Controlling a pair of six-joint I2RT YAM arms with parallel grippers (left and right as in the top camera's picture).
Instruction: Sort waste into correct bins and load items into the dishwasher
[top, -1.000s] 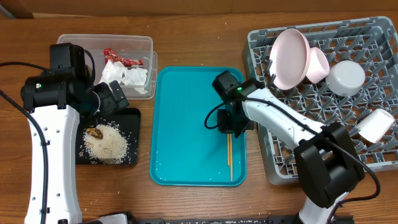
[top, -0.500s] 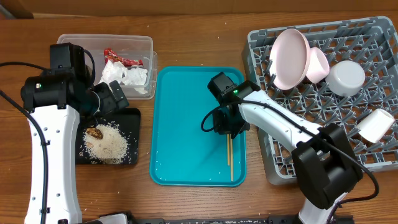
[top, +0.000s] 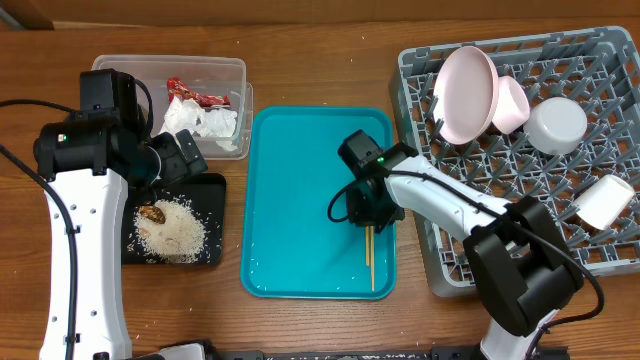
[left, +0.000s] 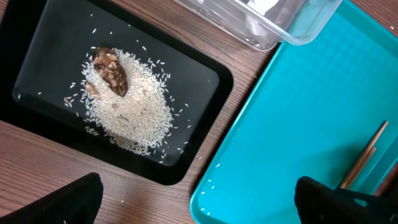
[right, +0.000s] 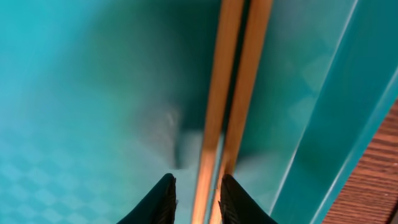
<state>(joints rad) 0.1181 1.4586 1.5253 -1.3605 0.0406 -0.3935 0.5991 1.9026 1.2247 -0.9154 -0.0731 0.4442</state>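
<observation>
Two wooden chopsticks (top: 369, 260) lie side by side on the teal tray (top: 290, 200), near its right rim. My right gripper (top: 367, 215) is down at their upper end. In the right wrist view its narrow jaws (right: 196, 199) are part open around the chopsticks (right: 233, 74), which still rest on the tray. My left gripper (top: 185, 155) is open and empty above the black tray (top: 212, 190), which holds rice (left: 134, 109) and a brown scrap (left: 111, 68). The clear tub (top: 110, 70) holds the red wrapper (top: 190, 93) and napkins (top: 205, 125).
The grey rack (top: 560, 200) at the right holds the plate (top: 467, 92), a pink bowl (top: 510, 103), a pale bowl (top: 557, 125) and a white cup (top: 605, 202). A few rice grains lie on the teal tray's corner (left: 214, 180).
My right gripper has moved slightly down the tray and lowered onto the upper end of the chopsticks. The chopsticks have not shifted. The left arm has not moved.
</observation>
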